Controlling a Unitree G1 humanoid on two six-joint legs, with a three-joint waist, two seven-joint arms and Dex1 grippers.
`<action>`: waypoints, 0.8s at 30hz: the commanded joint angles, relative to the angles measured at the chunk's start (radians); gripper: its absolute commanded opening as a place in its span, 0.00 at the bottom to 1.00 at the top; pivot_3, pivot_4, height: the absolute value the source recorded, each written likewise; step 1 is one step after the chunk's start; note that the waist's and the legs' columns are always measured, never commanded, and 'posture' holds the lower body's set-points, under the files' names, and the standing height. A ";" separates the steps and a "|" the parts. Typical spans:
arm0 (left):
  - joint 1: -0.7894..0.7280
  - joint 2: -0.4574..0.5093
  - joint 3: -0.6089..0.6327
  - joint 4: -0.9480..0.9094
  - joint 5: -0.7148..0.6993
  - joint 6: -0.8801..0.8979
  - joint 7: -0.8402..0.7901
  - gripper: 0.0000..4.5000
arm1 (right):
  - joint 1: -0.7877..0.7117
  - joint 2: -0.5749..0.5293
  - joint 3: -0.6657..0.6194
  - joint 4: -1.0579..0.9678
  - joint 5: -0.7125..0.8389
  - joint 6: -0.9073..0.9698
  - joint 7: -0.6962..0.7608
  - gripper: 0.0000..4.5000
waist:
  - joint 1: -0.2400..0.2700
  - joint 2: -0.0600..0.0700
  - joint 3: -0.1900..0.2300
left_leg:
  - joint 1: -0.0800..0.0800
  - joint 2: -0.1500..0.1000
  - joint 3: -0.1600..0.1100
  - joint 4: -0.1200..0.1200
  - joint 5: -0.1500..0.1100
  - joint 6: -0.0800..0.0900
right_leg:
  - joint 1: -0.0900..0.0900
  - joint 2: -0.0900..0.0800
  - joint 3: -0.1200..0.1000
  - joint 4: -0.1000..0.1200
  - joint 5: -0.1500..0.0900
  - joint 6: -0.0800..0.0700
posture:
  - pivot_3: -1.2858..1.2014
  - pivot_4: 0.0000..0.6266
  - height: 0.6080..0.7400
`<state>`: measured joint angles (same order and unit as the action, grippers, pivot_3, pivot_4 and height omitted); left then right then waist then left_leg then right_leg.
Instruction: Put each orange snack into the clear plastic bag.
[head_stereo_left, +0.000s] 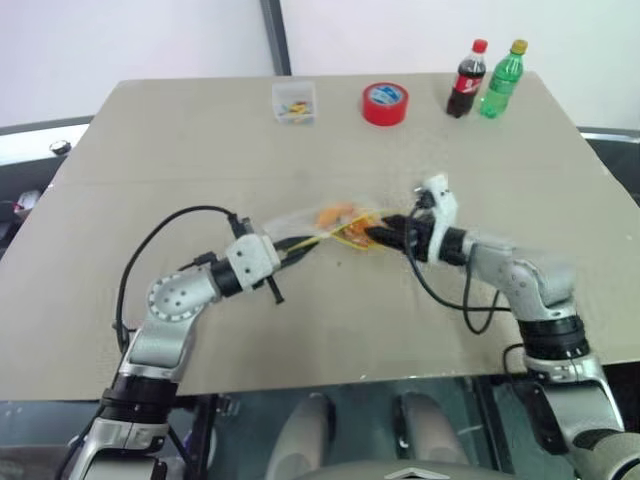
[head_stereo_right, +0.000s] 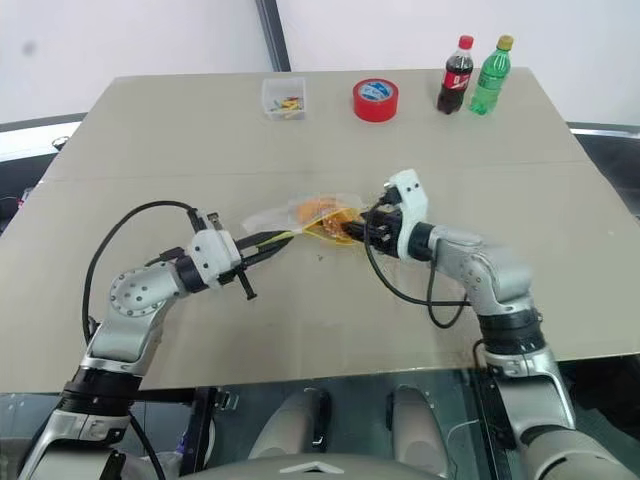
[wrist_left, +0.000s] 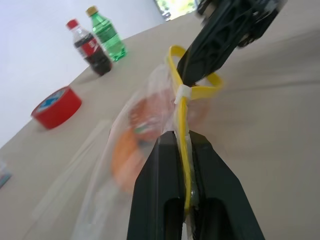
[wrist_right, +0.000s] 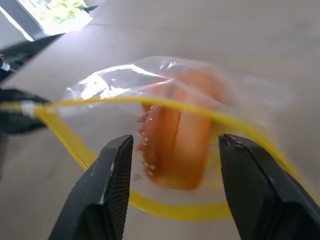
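Left pincer (head_stereo_right: 262, 243): pressed together on the yellow seal strip (wrist_left: 185, 145) of the clear plastic bag (head_stereo_right: 320, 213); it points level toward the middle of the worktop (head_stereo_right: 150, 140). The grip looks meant to anchor one end of the bag's mouth so the film does not slide or fold.

Clear plastic bag: lies at the middle of the worktop, between the two pincers, its seal edge lifted and stretched between them, the rest sagging behind.

Orange snacks (wrist_right: 177, 140): orange pieces show through the film, so they seem to be inside the bag already. I cannot tell whether both are fully past the seal strip.

Right pincer (wrist_right: 172, 187): spread, nothing between its fingers; it faces the bag's mouth from the other side, the yellow strip crossing just ahead of it. Judged from this, it has either let a snack go or is about to take the seal edge.

Small clear box (head_stereo_left: 294, 102), red tape roll (head_stereo_left: 385, 104), cola bottle (head_stereo_left: 467, 79), green bottle (head_stereo_left: 502, 79): stand in a row at the far edge, well apart from the bag, out of the arms' way.

Risk: the thin film may slip from the left grip.
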<state>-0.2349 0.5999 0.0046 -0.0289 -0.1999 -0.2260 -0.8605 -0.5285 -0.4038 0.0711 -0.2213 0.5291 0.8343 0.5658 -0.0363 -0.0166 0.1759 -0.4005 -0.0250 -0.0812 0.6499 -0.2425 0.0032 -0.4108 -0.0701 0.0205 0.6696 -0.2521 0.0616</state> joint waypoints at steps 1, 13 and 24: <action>-0.017 -0.007 0.030 -0.025 -0.033 0.033 0.021 0.00 | 0.048 -0.082 0.024 -0.141 -0.097 -0.175 0.058 0.61 | -0.001 0.000 0.000 | 0.000 0.000 0.000 0.000 0.000 0.000 | 0.000 0.000 0.000 0.000 0.000 0.000 | 0.52 0.24 0.97; -0.050 -0.014 0.034 -0.020 -0.052 0.062 0.019 0.00 | 0.022 -0.219 0.319 0.157 -0.755 -0.846 -0.022 0.61 | -0.002 -0.001 0.000 | 0.001 0.000 0.003 0.000 0.000 0.000 | 0.000 0.001 0.002 0.000 0.000 0.000 | 0.52 0.24 0.97; -0.034 -0.016 0.049 -0.048 -0.061 0.089 0.034 0.00 | 0.046 -0.192 0.259 0.146 -0.763 -0.860 0.057 0.61 | 0.001 -0.001 0.000 | 0.001 0.000 0.003 0.000 0.000 0.000 | 0.000 0.000 0.002 -0.002 0.000 0.000 | 0.52 0.24 0.97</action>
<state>-0.2698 0.5820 0.0256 -0.0306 -0.2399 -0.1350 -0.8374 -0.4864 -0.5769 0.3824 -0.0113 -0.2621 -0.0412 0.6007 -0.0352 -0.0172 0.1760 -0.3999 -0.0248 -0.0785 0.6502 -0.2425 0.0030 -0.4104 -0.0697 0.0225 0.6676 -0.2518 0.0614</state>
